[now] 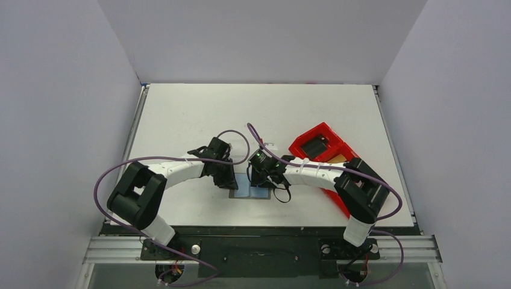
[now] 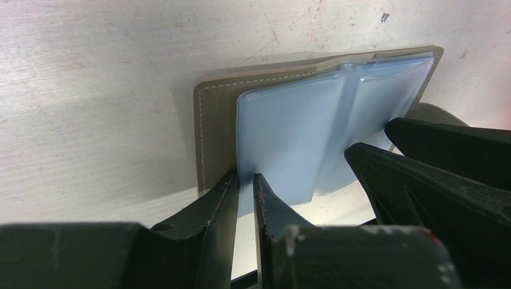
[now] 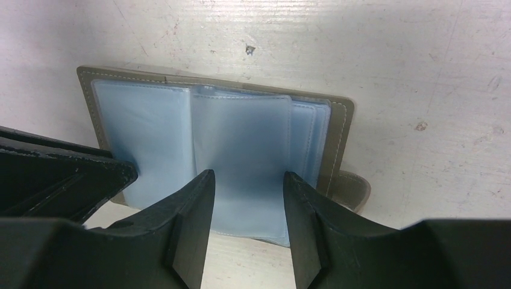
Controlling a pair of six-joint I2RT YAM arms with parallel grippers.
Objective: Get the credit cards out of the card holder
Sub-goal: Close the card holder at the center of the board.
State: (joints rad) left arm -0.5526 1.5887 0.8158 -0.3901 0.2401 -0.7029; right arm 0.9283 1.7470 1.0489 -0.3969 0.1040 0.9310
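The card holder (image 1: 250, 192) lies open on the table between my two grippers, grey outside (image 2: 212, 126) with blue-grey plastic sleeves (image 3: 241, 138) fanned inside. My left gripper (image 2: 244, 176) (image 1: 231, 179) straddles the left edge of one sleeve, its jaws a narrow gap apart. My right gripper (image 3: 248, 173) (image 1: 266, 179) is open, with its fingertips about halfway up the middle sleeve. No credit cards show in the sleeves. The holder's small tab (image 3: 352, 186) sticks out on its right side.
A red tray (image 1: 310, 133) stands right of the holder with a black block (image 1: 316, 146) and a small tan-yellow flat piece (image 1: 338, 158) in it. The right arm crosses over the tray's near part. White walls close in the table on three sides.
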